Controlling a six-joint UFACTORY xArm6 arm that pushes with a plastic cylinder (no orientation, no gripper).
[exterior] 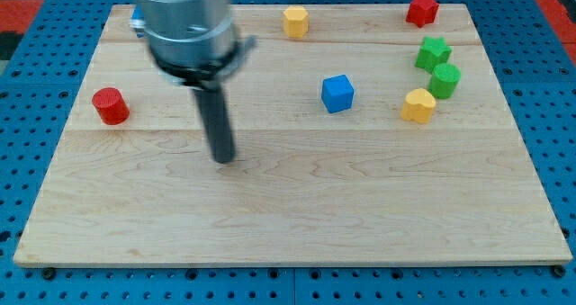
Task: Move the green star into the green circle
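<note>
The green star [433, 52] lies near the view's right edge of the wooden board [288, 206]. The green circle [445, 80], a round green block, sits just below it and seems to touch it. My tip [222, 158] rests on the board left of centre, far to the left of both green blocks and well apart from every block.
A yellow heart block [418, 105] sits just below and left of the green circle. A blue cube [337, 94] is at centre. A red star [421, 9] is top right, a yellow hexagonal block [295, 22] top centre, a red cylinder [111, 105] at left. A blue block [137, 18] is mostly hidden behind the arm.
</note>
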